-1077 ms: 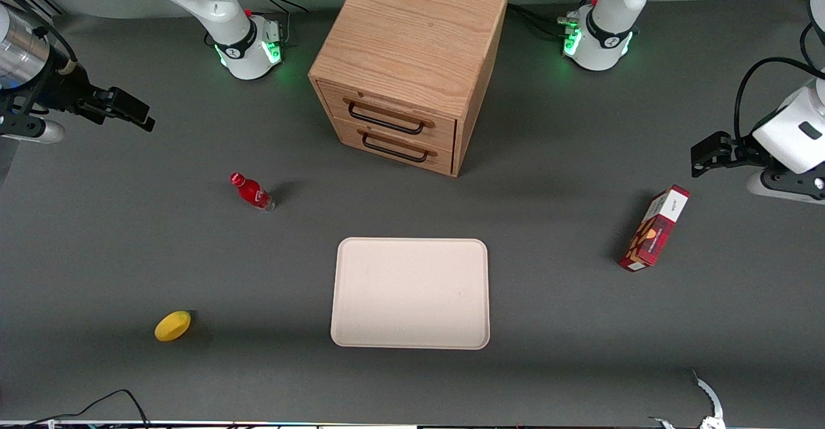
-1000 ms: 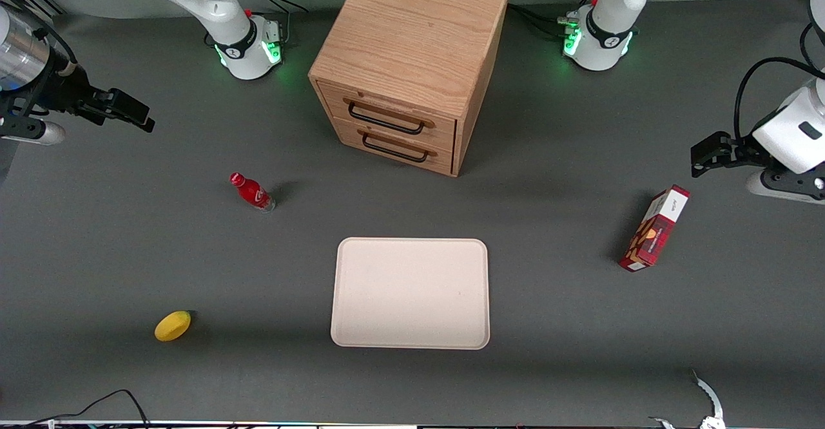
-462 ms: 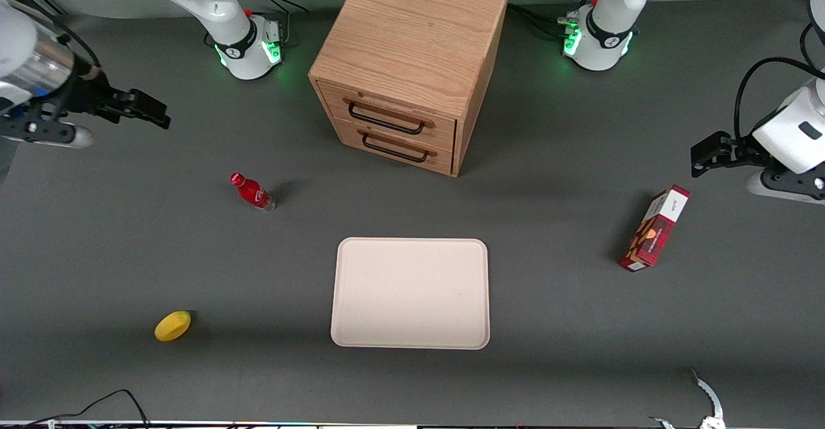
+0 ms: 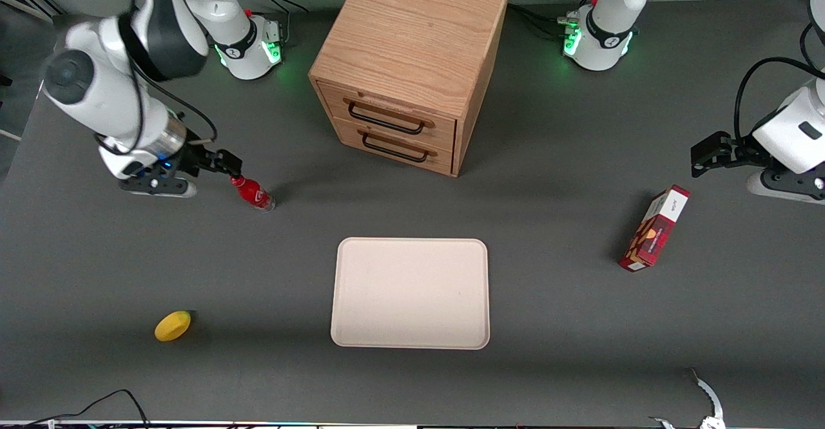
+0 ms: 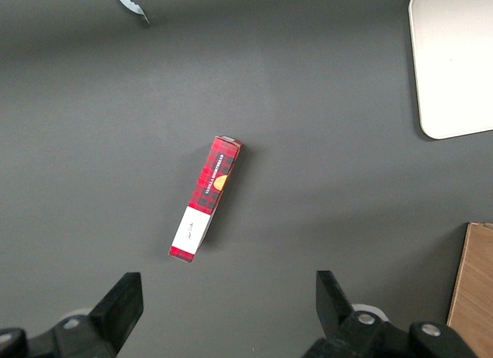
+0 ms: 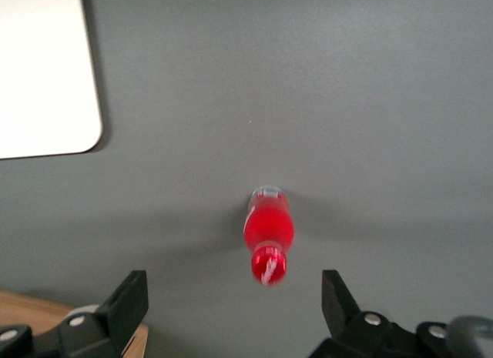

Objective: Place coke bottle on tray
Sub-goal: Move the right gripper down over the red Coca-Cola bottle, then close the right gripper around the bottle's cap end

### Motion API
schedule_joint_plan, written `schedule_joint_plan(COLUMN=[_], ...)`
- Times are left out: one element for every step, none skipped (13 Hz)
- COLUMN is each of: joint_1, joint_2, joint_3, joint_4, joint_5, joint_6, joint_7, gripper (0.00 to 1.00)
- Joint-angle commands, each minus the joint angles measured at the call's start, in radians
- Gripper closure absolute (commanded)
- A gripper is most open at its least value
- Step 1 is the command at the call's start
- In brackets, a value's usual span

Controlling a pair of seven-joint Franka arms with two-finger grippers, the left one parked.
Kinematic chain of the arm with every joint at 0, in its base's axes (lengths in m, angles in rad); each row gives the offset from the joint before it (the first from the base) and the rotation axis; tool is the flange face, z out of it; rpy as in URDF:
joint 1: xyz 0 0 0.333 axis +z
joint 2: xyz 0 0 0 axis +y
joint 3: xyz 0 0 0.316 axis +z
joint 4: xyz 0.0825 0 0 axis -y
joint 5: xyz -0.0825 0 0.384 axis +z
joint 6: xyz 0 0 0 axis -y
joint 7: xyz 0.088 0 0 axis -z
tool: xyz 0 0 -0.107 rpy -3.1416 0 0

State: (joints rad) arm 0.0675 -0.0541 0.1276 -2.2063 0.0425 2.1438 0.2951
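Toward the working arm's end of the dark grey desk (image 4: 580, 352), the small red coke bottle (image 4: 252, 192) with its red cap stood upright, well apart from the flat cream rectangular tray (image 4: 410, 293), which lay nearer the front camera. The black two-finger end effector (image 4: 231, 162) hovered well above the cap, fingers (image 6: 129, 302) spread wide and gripping nothing.

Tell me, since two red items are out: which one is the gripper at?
The coke bottle, standing under the open gripper; the red snack box lies toward the parked arm's end.
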Motion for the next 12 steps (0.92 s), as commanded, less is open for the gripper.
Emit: schedule_joint_plan(joint_1=[0.002, 0.000, -0.001, 0.000, -0.001, 0.000, 0.000, -0.001, -0.002, -0.002, -0.002, -0.002], joint_2=[0.039, 0.042, 0.042, 0.046, 0.045, 0.042, 0.040, 0.034, 0.031, 0.031, 0.031, 0.030], joint_3=[-0.002, -0.002, -0.002, -0.002, -0.002, -0.002, -0.002, -0.002, -0.002, -0.002, -0.002, -0.002], joint_4=[-0.069, -0.082, -0.095, -0.107, -0.124, -0.139, -0.144, -0.151, -0.154, -0.158, -0.159, -0.159], joint_5=[-0.055, -0.059, -0.068, -0.070, -0.072, -0.073, -0.073, -0.073, -0.073, -0.073, -0.073, -0.073], joint_6=[0.117, 0.131, 0.148, 0.162, 0.182, 0.197, 0.199, 0.200, 0.200, 0.202, 0.202, 0.200], joint_7=[0.021, 0.019, 0.021, 0.021, 0.021, 0.019, 0.021, 0.021, 0.021, 0.019, 0.021, 0.021], gripper=[0.00, 0.00, 0.00, 0.00, 0.00, 0.00, 0.00, 0.00, 0.00, 0.00, 0.00, 0.00])
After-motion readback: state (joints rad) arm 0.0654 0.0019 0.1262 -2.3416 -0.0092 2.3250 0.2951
